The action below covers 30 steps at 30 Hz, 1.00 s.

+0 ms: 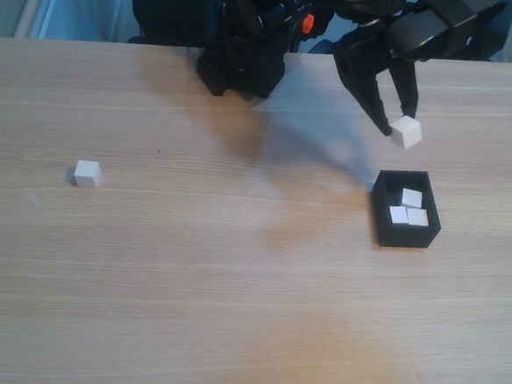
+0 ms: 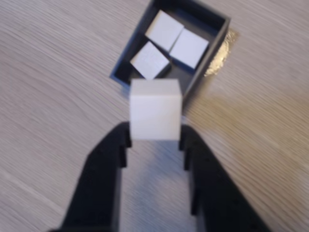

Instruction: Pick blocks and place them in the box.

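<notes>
My black gripper (image 1: 399, 125) hangs in the air above the far side of the black box (image 1: 386, 220), shut on a white block (image 1: 406, 132). In the wrist view the held block (image 2: 155, 109) sits between the two black fingers (image 2: 113, 150), just short of the box (image 2: 208, 53). Three white blocks (image 1: 409, 209) lie inside the box, seen close together in the wrist view (image 2: 164, 30). One more white block (image 1: 88, 173) rests alone on the table at the left of the fixed view.
The arm's black base (image 1: 241, 64) stands at the far edge of the light wooden table (image 1: 232, 287). A shadow of the arm falls on the wood between the base and the box.
</notes>
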{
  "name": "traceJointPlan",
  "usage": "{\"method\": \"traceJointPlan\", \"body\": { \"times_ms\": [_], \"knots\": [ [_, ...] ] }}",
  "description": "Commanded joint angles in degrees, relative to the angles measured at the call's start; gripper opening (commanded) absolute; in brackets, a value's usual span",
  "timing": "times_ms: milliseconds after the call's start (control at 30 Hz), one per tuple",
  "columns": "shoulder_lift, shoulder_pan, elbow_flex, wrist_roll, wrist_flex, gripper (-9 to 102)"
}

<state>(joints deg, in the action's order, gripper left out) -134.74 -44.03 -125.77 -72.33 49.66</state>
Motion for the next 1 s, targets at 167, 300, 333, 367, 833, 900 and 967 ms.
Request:
{"method": "traceJointPlan", "body": {
  "times_ms": [167,300,333,367,833,900,967],
  "knots": [
    [7.2,1.1,0.8,-2.1,-10.0,1],
    [10.9,1.9,2.5,-2.4,-12.7,2],
    [11.6,2.0,2.6,-2.2,-13.5,3],
    [12.3,2.1,2.8,-1.1,-14.8,5],
    [12.8,8.0,2.8,0.8,-12.0,11],
    [11.2,10.5,1.9,0.2,-9.1,9],
    [9.2,13.7,0.2,-0.6,-6.6,9]
  ]
}}
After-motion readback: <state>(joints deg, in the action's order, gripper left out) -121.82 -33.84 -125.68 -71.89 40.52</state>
